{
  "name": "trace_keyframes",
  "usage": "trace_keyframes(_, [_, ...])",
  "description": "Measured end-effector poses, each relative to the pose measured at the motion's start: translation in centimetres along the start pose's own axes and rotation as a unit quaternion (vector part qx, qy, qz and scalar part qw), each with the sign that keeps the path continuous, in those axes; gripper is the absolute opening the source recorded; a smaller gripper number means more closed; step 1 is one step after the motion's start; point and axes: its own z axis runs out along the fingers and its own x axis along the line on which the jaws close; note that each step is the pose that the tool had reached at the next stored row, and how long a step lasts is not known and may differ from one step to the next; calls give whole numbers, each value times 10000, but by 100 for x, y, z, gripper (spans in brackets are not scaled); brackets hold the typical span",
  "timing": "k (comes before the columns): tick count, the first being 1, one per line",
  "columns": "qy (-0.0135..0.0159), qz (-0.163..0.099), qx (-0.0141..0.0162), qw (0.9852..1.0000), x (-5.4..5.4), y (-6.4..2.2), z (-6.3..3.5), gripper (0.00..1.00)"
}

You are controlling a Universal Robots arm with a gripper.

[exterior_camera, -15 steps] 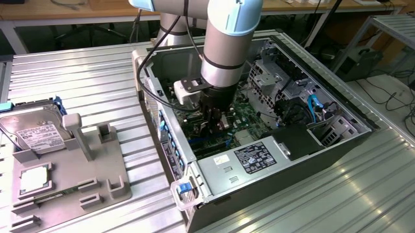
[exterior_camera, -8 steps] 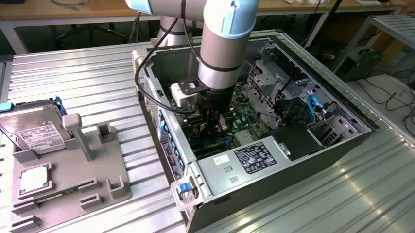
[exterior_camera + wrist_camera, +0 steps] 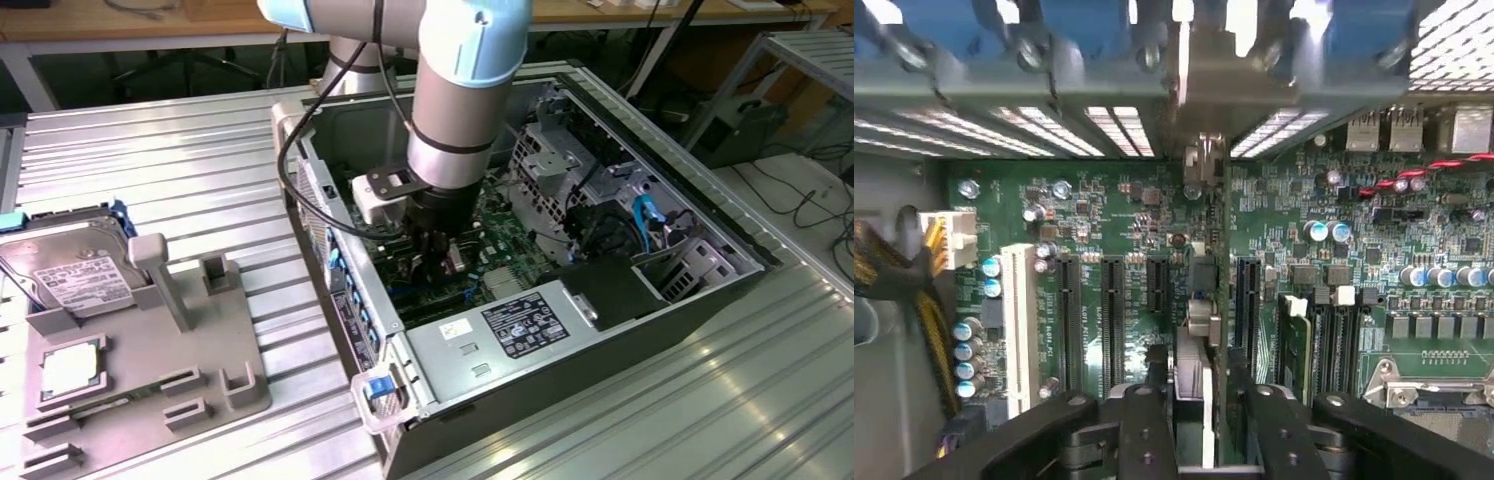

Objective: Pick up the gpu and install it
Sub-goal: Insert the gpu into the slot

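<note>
Ribbed metal table carries an open PC case, with a grey fixture tray at the exterior view's left holding a hard drive and a small square chip. My arm reaches down into the case and the claw is pinching the gpu, which I see edge-on in the wrist view, standing upright over the green motherboard, lined up beside the black expansion slots, its end bracket toward the rear slot openings. Whether it's seated, I can't tell. My read: the card is light, stiff and thin, but fragile. Grip it by the top edge and shroud, off the fan and components, keep it straight, and it shouldn't twist or slip.
</note>
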Motion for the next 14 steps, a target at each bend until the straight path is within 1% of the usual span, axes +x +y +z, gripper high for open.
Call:
trace_keyframes(1, [3, -1, -2, 10000, 1, -1, -4, 35])
trace_keyframes(2, [6, -1, -4, 10000, 2, 0, -18, 35])
trace_keyframes(4, [4, -1, -2, 10000, 3, -4, -145, 35])
trace_keyframes(5, [3, -1, -2, 10000, 3, -6, -194, 35])
trace_keyframes(6, [6, -1, -2, 10000, 5, -9, -295, 35])
trace_keyframes(7, [7, -1, -2, 10000, 6, -11, -372, 35])
trace_keyframes(9, [16, -2, -2, 10000, 8, -17, -591, 35])
trace_keyframes(10, [16, -1, -1, 10000, 9, -18, -615, 35])
trace_keyframes(12, [17, -1, -2, 10000, 9, -17, -615, 20])
trace_keyframes(13, [16, -1, -2, 10000, 9, -17, -615, 11])
trace_keyframes(14, [17, -1, -2, 10000, 9, -17, -616, 11])
